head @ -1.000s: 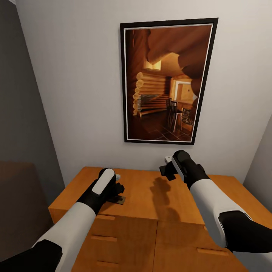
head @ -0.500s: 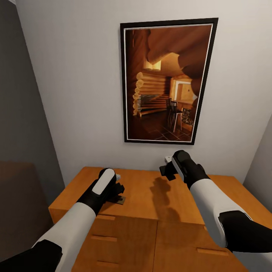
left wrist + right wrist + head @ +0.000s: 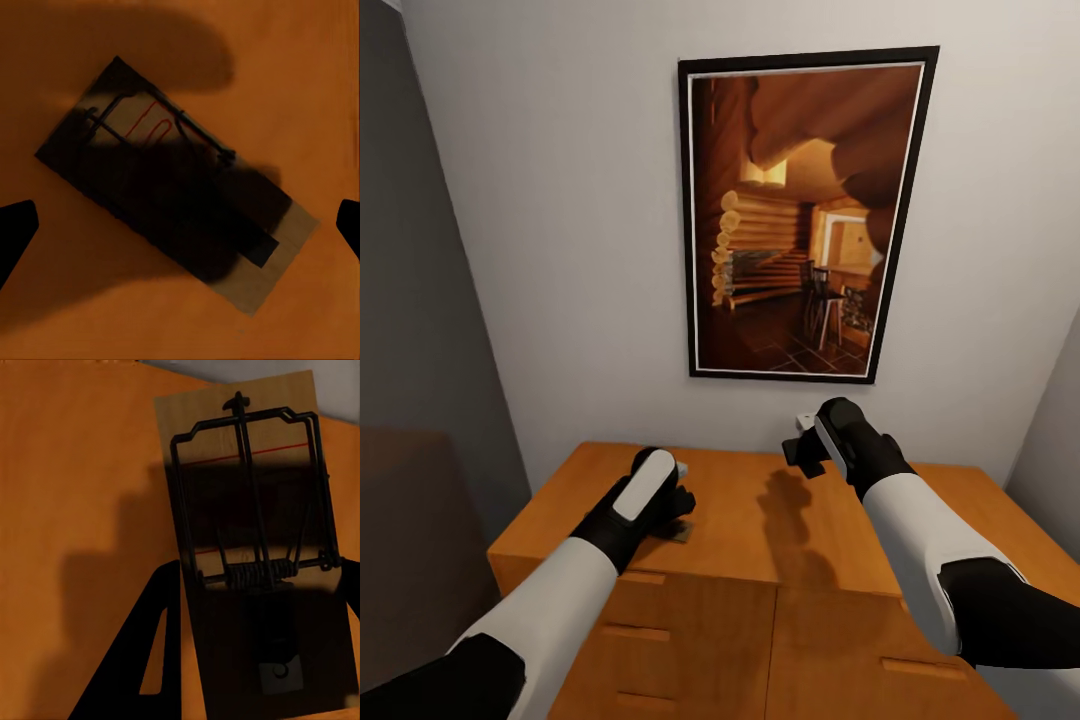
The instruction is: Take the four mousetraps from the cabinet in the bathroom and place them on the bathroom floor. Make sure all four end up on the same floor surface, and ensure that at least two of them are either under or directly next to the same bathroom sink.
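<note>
On the cabinet (image 3: 760, 520), shadowed mousetrap (image 3: 176, 191) between left pincer (image 3: 180, 225) tips

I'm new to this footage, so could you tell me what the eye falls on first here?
First the big framed picture of a log interior on the pale wall, right above the orange-brown cabinet. Then the two arms stretched over the cabinet top: the left gripper low over a mousetrap lying flat on the wood, its fingertips wide on either side. In the right wrist view, a second mousetrap sits close between the right gripper's fingers.
</note>
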{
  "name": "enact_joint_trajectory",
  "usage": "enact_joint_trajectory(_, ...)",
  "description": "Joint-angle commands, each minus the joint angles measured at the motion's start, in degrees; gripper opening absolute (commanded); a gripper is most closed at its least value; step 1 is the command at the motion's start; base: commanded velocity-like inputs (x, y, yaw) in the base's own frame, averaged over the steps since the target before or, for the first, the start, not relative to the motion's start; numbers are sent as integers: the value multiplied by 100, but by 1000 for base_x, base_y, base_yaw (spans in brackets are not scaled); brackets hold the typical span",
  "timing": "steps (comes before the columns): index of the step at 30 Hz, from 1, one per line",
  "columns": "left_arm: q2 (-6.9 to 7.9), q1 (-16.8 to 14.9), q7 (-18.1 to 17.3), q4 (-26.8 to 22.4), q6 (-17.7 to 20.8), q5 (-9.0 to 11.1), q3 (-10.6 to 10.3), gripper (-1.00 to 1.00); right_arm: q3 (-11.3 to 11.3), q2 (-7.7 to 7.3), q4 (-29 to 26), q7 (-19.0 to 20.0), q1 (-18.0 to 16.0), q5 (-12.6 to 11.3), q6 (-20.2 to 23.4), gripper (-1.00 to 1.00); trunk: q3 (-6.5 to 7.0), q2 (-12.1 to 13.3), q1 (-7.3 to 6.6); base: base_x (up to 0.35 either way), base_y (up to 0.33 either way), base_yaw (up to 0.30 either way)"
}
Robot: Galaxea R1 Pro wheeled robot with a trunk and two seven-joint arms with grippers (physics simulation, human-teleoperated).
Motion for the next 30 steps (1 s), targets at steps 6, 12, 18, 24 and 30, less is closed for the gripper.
enact_joint_trajectory(6, 0, -6, 41, -9, 28, 30, -214, 100, 7, 4, -6, 56, -4, 52, 21, -100, -8, -5, 1, 116, 0, 0)
enact_joint_trajectory(12, 0, -6, 41, -10, 28, 30, -236, 100, 10, 6, -6, 54, -4, 52, 21, -100, -8, -5, 1, 15, 0, 0)
enact_joint_trajectory(18, 0, -6, 41, -10, 28, 30, -237, 100, 11, 6, -6, 55, -4, 52, 21, -100, -8, -5, 1, 1, 0, 0)
enact_joint_trajectory(24, 0, -6, 41, -2, 4, 35, -231, 100, 13, 8, -6, 53, -4, 52, 21, -100, -8, -5, 1, 0, 0, 0)
enact_joint_trajectory(30, 0, -6, 200, 144, -388, 42, -226, 100, 10, 7, -6, 53, -4, 52, 21, -100, -8, -5, 1, 0, 0, 0)
